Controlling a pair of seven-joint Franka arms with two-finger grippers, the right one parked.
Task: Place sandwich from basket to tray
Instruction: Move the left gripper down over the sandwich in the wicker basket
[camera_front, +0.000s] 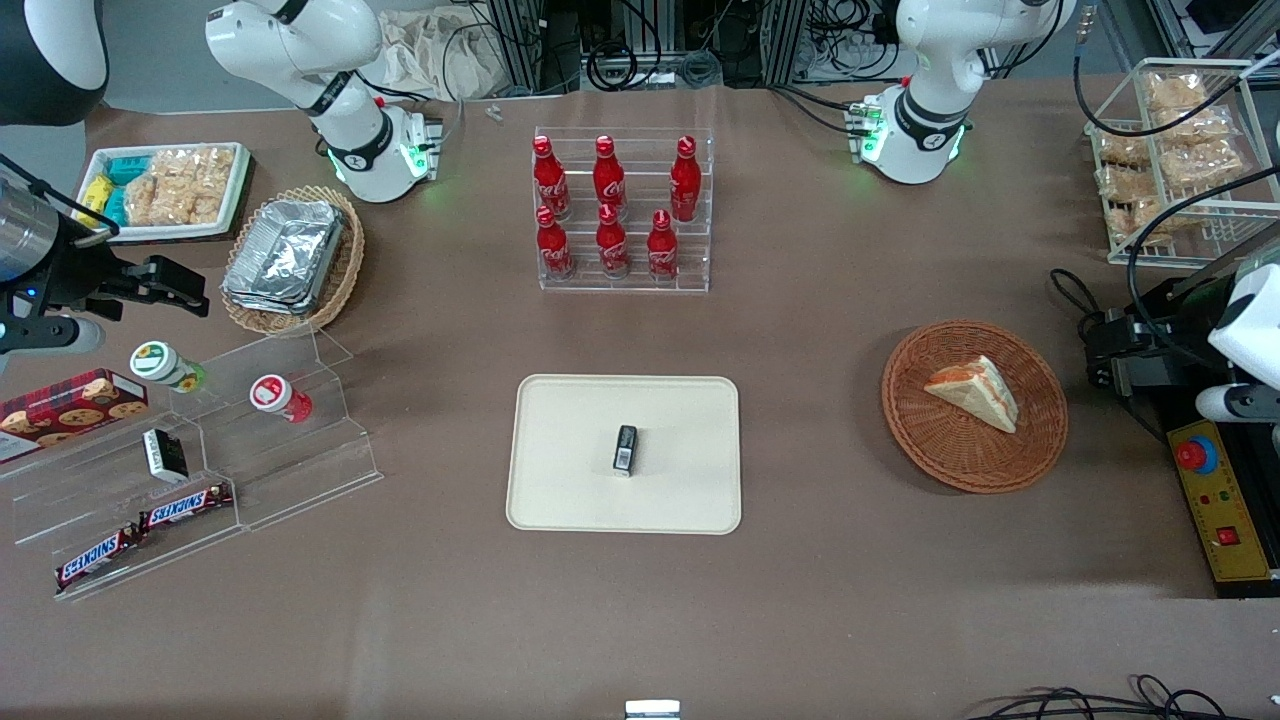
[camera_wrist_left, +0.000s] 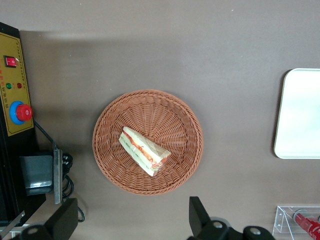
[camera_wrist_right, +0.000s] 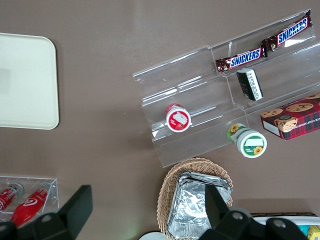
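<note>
The sandwich (camera_front: 975, 392) (camera_wrist_left: 144, 151), a pale bread wedge with orange and green filling, lies in the round reddish-brown wicker basket (camera_front: 930, 450) (camera_wrist_left: 115, 165). My gripper (camera_front: 1108, 352) (camera_wrist_left: 132, 215) hovers high beside the basket, toward the working arm's end of the table. It is open, its fingers spread wide with nothing between them. The cream tray (camera_front: 570, 480) (camera_wrist_left: 300, 115) lies flat at mid-table, toward the parked arm from the basket, with a small black packet (camera_front: 625, 448) on it.
A yellow control box with a red button (camera_front: 1215, 500) (camera_wrist_left: 15, 110) and cables sit close beside the basket. An acrylic rack of red cola bottles (camera_front: 620, 210) stands farther from the camera than the tray. A wire rack of snacks (camera_front: 1180, 150) stands by the working arm's base.
</note>
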